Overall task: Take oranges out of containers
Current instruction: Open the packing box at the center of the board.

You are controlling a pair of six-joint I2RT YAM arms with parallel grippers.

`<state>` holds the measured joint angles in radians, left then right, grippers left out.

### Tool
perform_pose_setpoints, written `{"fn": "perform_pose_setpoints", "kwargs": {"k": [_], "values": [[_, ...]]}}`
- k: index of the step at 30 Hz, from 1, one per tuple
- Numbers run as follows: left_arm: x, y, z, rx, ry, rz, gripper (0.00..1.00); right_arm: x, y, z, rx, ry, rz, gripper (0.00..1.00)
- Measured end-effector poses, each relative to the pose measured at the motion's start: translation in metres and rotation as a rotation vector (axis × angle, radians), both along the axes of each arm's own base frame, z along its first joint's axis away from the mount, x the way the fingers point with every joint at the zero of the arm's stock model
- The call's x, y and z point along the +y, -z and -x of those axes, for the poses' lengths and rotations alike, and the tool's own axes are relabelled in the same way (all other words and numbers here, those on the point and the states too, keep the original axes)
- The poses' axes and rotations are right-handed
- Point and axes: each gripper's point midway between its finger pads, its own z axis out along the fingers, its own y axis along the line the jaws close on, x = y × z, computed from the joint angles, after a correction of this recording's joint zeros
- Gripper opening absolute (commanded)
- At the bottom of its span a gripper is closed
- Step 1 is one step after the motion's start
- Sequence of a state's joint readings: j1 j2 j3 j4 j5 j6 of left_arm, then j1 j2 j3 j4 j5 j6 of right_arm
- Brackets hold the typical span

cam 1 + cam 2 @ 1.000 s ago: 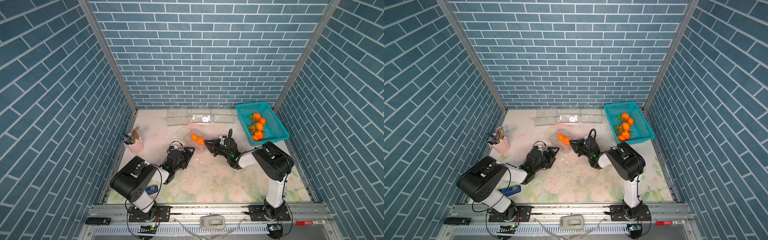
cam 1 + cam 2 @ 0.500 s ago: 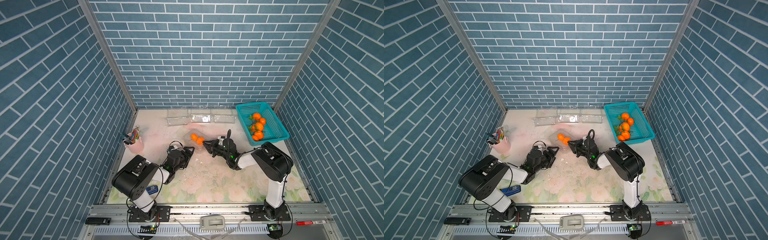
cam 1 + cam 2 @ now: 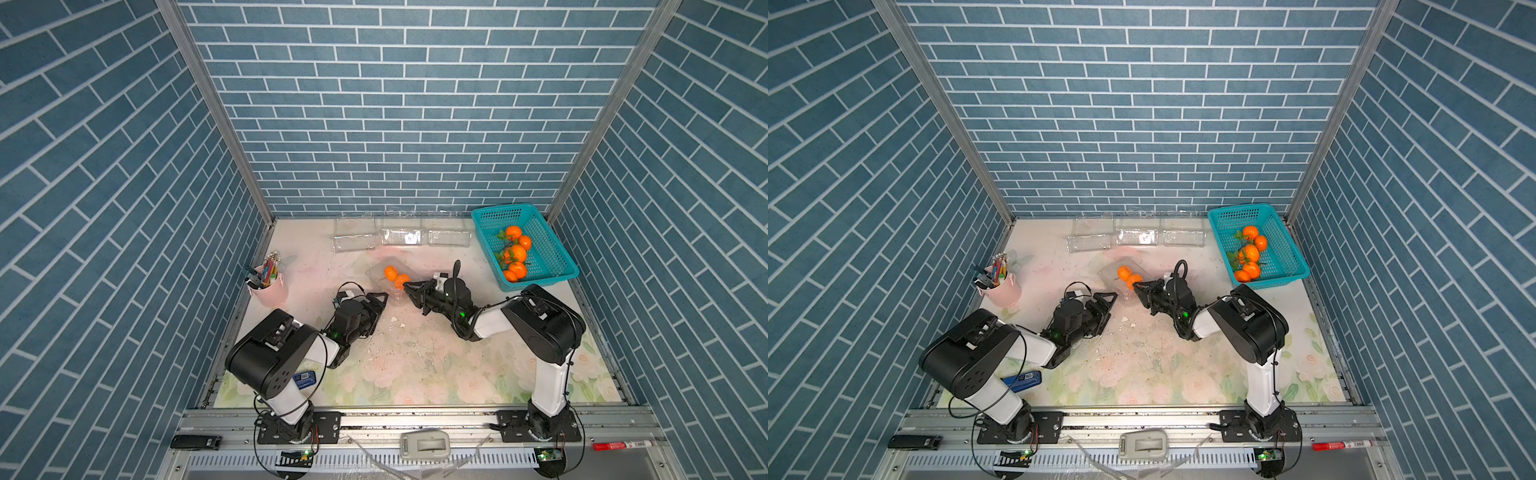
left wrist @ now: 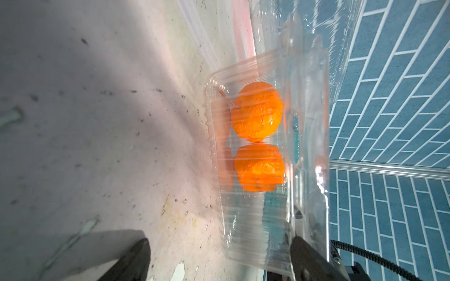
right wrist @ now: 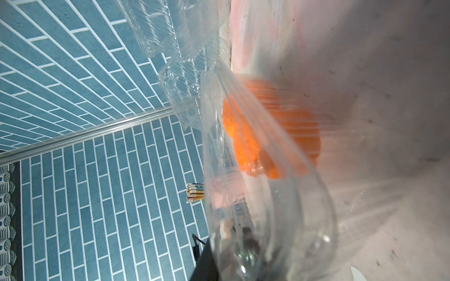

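On the worktop (image 3: 415, 365), left of the teal basket (image 3: 490, 216), a clamshell box (image 4: 250, 219) lies mid-field, its long axis running far-left to near-right. The right claw (image 3: 409, 286), narrowed, seems to pinch the lid edge at the box's right end. The left claw (image 3: 380, 297) gapes wide and empty just near-left of it. Inside, the paired oranges (image 3: 395, 276) lie just beyond the left claw, so reaching in likely falls to it.

Place: we see a robot lab cell.
Walls: printed brick panels (image 3: 399, 104) on aluminium posts (image 3: 220, 116).
Base: arm bases (image 3: 286, 428) bolted to a rail (image 3: 415, 419).
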<state>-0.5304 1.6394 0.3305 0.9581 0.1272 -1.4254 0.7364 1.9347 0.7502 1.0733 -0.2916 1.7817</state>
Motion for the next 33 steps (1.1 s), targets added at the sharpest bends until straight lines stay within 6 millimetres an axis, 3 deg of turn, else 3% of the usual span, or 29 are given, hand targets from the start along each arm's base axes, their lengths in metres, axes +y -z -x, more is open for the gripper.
{"fn": "perform_pose_setpoints", "kwargs": {"k": [8, 22, 33], "values": [[0.002, 0.0, -0.002, -0.003, -0.012, 0.001, 0.91, 0.013, 0.0, -0.001, 0.001, -0.008, -0.03, 0.2], [0.003, 0.0, -0.002, -0.005, -0.023, 0.004, 0.9, 0.015, -0.002, -0.003, 0.003, 0.022, -0.058, 0.19], [0.023, -0.001, 0.009, 0.022, -0.048, -0.016, 0.93, 0.018, -0.009, 0.004, -0.005, 0.002, -0.104, 0.15]]}}
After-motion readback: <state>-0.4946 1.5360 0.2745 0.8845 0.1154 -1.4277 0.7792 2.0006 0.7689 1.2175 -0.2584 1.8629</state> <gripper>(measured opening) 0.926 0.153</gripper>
